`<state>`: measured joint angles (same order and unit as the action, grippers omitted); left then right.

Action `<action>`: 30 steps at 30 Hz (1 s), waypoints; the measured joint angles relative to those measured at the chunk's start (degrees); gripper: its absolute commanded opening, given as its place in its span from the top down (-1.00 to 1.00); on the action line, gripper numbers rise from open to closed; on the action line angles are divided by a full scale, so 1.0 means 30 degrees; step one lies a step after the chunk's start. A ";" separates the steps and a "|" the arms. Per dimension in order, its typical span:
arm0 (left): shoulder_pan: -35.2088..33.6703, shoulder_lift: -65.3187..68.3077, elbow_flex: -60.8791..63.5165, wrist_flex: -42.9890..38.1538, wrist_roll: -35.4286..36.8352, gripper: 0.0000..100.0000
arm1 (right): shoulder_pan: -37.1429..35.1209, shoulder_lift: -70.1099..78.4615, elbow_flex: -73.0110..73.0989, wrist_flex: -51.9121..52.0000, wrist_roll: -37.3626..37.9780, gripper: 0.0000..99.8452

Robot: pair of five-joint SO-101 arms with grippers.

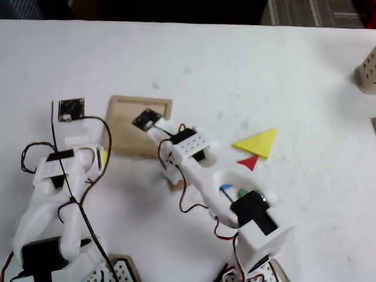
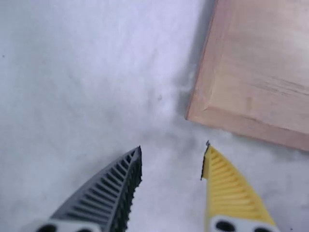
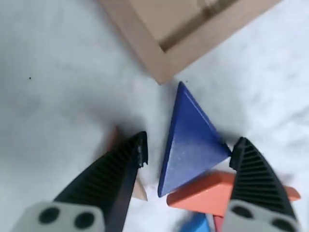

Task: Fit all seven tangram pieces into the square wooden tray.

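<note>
Right now my right end effector stands open, its two black fingers spread to either side of a blue triangle on the white tabletop. One finger's tip comes very close to a corner of the triangle; I cannot tell whether it touches. The triangle's sharp tip points at the nearest corner of the square wooden tray, close to it but apart. At the triangle's wide end an orange piece lies against it, partly covered by my finger, and a lighter blue piece peeks out just beside the orange one. Whether the blue triangle lies flat or leans on the orange piece, I cannot tell. A small pale wood-coloured sliver shows by the other finger.

My left end effector is open too: its dark grey finger and yellow finger stand apart with bare tabletop between them, and another corner of the tray lies just past the yellow one.

From above, the tray sits between my left arm and my right arm, which crosses its near right corner. Beyond the right arm, well apart from the tray, lies a yellow triangle with a smaller red triangle just beside it. A small green bit shows by the right arm's lower part.
</note>
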<state>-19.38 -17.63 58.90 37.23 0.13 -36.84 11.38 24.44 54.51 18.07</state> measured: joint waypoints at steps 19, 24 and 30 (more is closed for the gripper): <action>0.0000 0.0000 0.0000 0.0000 -0.0059 0.54 | 0.1905 0.0733 -0.0996 -0.0205 -0.0059 0.45; 0.0000 0.0000 0.0000 0.0000 -0.0059 0.54 | 0.1905 0.0733 -0.0996 0.0117 -0.1553 0.47; 0.0000 0.0000 0.0000 0.0000 -0.0059 0.54 | 0.1934 0.0733 -0.1026 0.0176 -0.2198 0.62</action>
<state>-19.38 -17.63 58.90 37.23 -0.04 -31.03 13.58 21.36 55.03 11.47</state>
